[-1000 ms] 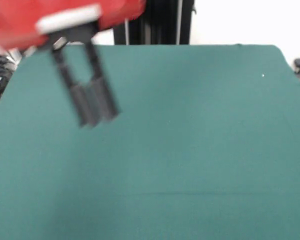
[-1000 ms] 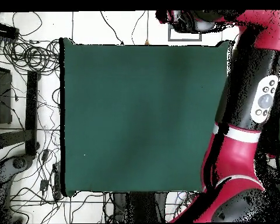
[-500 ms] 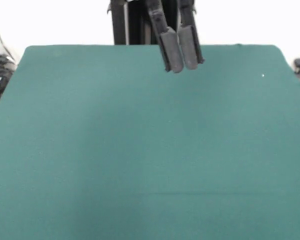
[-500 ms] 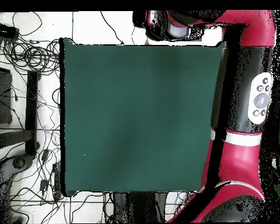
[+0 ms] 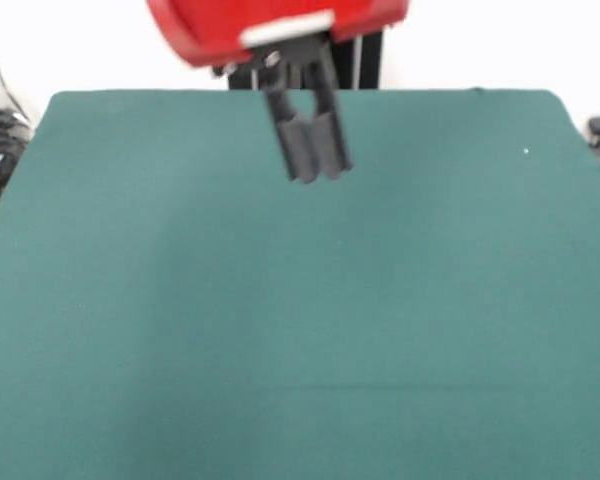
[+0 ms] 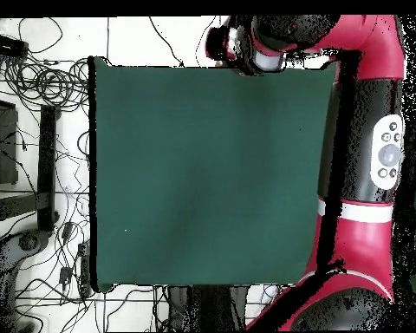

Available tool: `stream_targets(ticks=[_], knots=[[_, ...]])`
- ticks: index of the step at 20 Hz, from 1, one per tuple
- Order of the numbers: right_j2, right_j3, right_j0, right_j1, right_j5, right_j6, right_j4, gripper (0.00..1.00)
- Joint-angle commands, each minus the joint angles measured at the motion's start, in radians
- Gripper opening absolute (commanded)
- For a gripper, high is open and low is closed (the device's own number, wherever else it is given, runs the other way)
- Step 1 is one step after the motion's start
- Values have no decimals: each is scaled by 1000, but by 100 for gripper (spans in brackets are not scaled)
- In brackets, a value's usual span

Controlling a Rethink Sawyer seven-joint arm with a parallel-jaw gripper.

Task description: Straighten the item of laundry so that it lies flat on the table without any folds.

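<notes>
The gripper [image 5: 316,172] hangs from the red arm [image 5: 275,25] above the near edge of the green felt table [image 5: 300,320], a little left of the table's middle line in the front view. Its two black fingers [image 5: 300,150] point down and slightly toward the camera, pressed side by side with nothing between them; their tips are off the cloth.

In the overhead view the gripper [image 6: 237,43] sits at the table's [image 6: 203,173] top edge, somewhat right of that edge's middle. The red and black arm [image 6: 372,165] runs along the table's right side and bends across its top right corner to reach it.

The towel shows in neither view, so where it is, its long axis and its heading cannot be told. The table's cloth lies smooth. Tangled cables [image 6: 38,82] lie on the floor beside the table's left side in the overhead view.
</notes>
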Motion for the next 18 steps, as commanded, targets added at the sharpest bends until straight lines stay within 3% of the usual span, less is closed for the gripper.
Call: stream_targets(ticks=[1, 3, 8, 15, 18], knots=[[-220, 62, 78, 67, -47, 17, -60, 0], [-230, 66, 81, 66, -103, -9, -66, 0], [-284, 108, 92, 30, -201, 64, -60, 0], [-359, 170, 98, -15, -258, 160, 4, 0], [-383, 184, 95, -34, -233, 129, 28, 0]])
